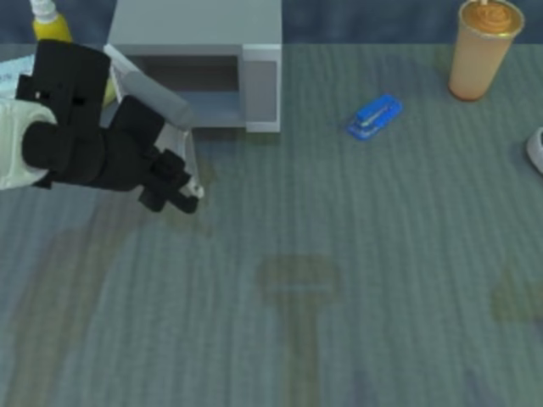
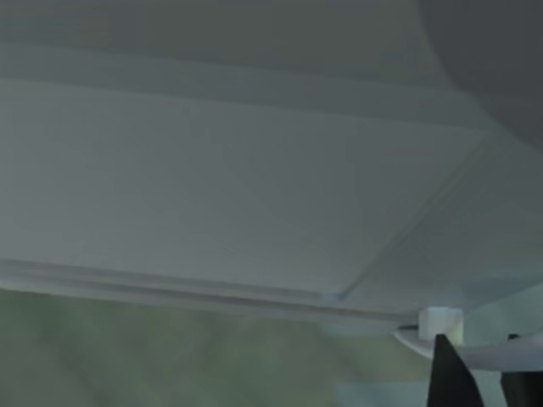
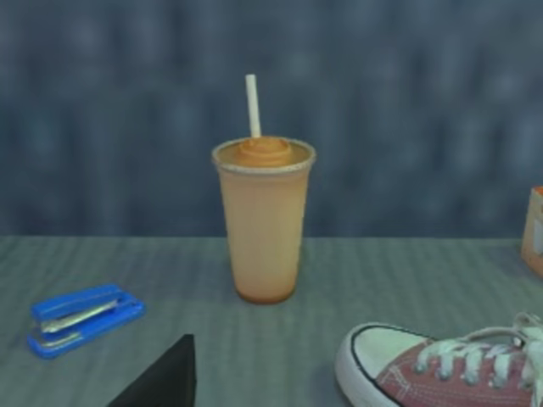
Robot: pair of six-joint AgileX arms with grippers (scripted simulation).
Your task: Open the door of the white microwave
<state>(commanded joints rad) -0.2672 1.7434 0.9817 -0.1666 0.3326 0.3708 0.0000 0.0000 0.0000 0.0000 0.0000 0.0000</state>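
The white microwave (image 1: 199, 25) stands at the back left of the table. Its door (image 1: 153, 85) is swung partly out toward the front left, leaving the cavity (image 1: 191, 80) exposed. My left gripper (image 1: 193, 193) sits at the door's free edge, shut on the pale bar handle (image 2: 420, 342). In the left wrist view the door (image 2: 212, 195) fills most of the picture, and my left gripper (image 2: 477, 346) straddles the bar with a dark finger on each side. My right gripper (image 3: 170, 381) is out of the top view, low over the right of the table.
A blue stapler (image 1: 374, 117) lies right of the microwave. An orange drink cup (image 1: 484, 47) with a straw stands at the back right, and a red sneaker (image 3: 441, 373) lies near the right edge. A yellow bottle (image 1: 51, 24) and a packet (image 1: 17, 72) sit behind my left arm.
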